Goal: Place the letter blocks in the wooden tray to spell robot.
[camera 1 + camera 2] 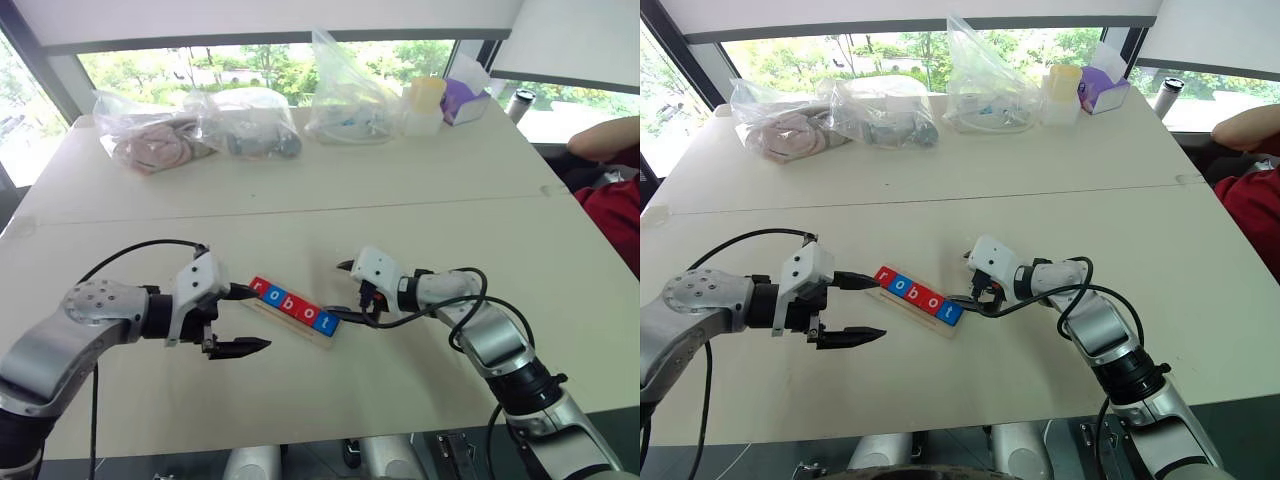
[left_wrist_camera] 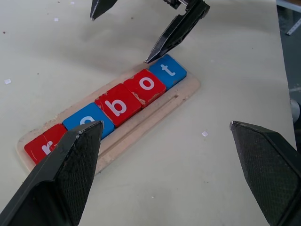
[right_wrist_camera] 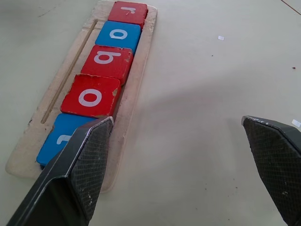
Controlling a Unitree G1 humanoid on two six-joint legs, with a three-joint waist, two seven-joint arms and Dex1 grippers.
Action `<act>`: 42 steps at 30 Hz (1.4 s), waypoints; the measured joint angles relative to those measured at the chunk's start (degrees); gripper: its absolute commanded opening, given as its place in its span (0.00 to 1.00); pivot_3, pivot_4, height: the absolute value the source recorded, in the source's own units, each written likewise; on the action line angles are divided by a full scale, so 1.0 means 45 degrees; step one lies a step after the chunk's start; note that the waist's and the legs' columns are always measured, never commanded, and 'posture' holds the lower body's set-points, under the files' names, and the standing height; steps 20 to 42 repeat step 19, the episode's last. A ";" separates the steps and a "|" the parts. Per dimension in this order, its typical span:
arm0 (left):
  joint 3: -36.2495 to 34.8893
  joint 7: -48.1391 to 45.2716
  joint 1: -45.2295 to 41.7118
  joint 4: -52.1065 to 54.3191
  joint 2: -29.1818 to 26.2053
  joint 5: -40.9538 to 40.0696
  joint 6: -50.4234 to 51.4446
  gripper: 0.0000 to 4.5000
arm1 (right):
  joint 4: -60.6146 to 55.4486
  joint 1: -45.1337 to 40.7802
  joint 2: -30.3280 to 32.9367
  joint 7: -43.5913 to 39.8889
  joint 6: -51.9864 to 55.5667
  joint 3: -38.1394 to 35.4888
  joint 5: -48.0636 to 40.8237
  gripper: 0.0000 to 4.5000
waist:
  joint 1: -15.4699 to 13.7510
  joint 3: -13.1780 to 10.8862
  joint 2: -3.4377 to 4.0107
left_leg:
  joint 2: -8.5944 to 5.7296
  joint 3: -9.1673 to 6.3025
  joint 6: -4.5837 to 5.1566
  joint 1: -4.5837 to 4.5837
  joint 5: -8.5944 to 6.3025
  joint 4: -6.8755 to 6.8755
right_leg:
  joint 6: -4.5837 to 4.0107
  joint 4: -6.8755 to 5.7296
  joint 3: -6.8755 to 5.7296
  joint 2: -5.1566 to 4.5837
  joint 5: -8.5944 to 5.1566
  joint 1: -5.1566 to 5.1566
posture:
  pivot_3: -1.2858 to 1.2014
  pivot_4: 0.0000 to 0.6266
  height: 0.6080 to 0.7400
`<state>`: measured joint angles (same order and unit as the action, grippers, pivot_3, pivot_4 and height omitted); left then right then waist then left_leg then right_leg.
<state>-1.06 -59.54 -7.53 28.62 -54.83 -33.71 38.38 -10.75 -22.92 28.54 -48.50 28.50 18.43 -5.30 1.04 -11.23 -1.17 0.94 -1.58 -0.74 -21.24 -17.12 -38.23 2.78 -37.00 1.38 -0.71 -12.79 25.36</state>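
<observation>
The wooden tray [image 1: 283,314] lies slantwise at the table's middle, holding several letter blocks in one row. They read r [image 3: 127,11], o [image 3: 118,34], b [image 3: 106,60], o [image 3: 91,96], t [image 3: 63,139], coloured red, blue, red, red, blue. My left gripper [image 1: 258,317] is open at the tray's r end, one finger [image 2: 70,165] in front of the r block, nothing between its fingers. My right gripper [image 1: 339,289] is open at the t end, one fingertip [image 2: 162,44] just beside the t block [image 2: 167,70], holding nothing.
Clear plastic bags [image 1: 190,135] with contents line the table's far side, next to a lidded container [image 1: 424,105] and a purple tissue box [image 1: 464,100]. A person's arm [image 1: 605,140] and red clothing show at the right edge. A seam [image 1: 300,208] crosses the table.
</observation>
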 measured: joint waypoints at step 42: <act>-0.4698 0.2771 0.3320 -0.0154 0.1901 -0.1271 0.1234 1.00 | -0.5127 0.4251 0.0054 0.2095 0.5218 -0.6191 -0.5035 0.99 | -0.0028 0.0003 0.0001 | 0.0002 -0.0001 -0.0002 0.0015 0.0001 -0.0004 | 0.0018 0.0000 0.0004 -0.0016 -0.0035 -0.0016 | 0.52 0.24 1.00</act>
